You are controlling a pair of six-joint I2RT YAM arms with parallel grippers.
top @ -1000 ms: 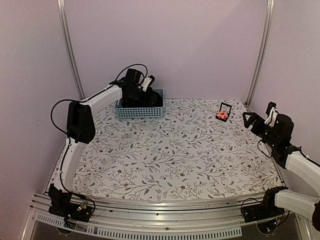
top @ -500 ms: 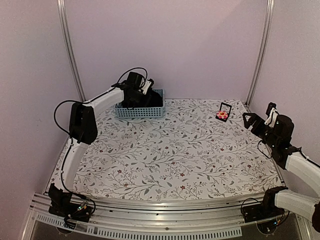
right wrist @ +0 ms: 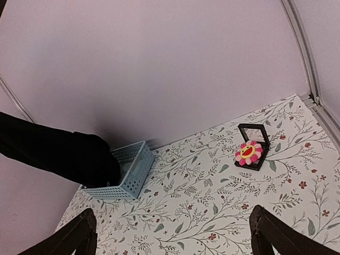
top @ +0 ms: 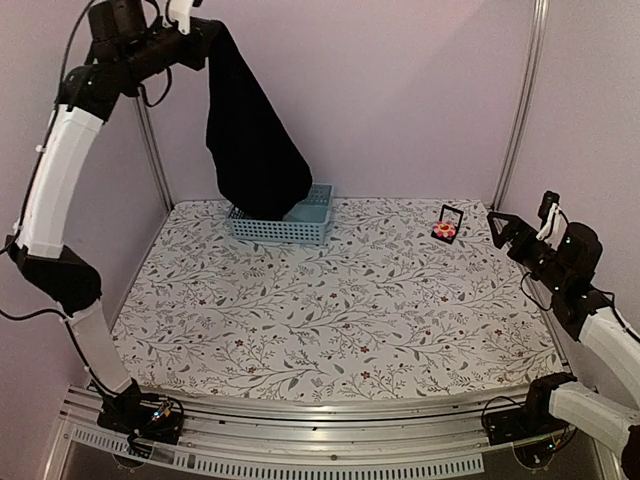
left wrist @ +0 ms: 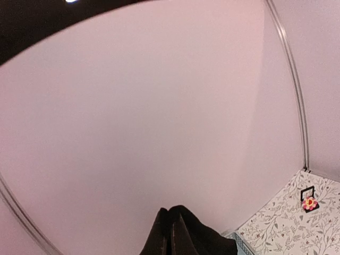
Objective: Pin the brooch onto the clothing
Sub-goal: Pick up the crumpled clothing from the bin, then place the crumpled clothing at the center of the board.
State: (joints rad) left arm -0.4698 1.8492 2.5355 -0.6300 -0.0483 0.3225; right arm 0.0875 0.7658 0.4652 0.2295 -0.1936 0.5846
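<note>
The clothing (top: 250,130) is hanging straight below the left gripper (top: 203,32), which is pinching shut on its top edge high above the table. The black fabric is drooping as one bunched length with its long axis roughly vertical, widening toward the bottom. Its lower end is dipping into the light-blue basket (top: 300,232) directly beneath that gripper. No emblem is showing on the folds.

The brooch (right wrist: 248,152) is sitting ahead of the right gripper (top: 518,222) and slightly to its right, well apart from it. It is leaning on a small black stand (right wrist: 252,129) with its pink petals and face turned up toward that gripper. Being round, it is showing no clear long axis.

The right gripper is hovering with its fingers (right wrist: 79,234) spread wide and nothing between them. It is pointing across the flower-patterned table (top: 340,310) toward the basket, which is lying far off to its front left.
</note>
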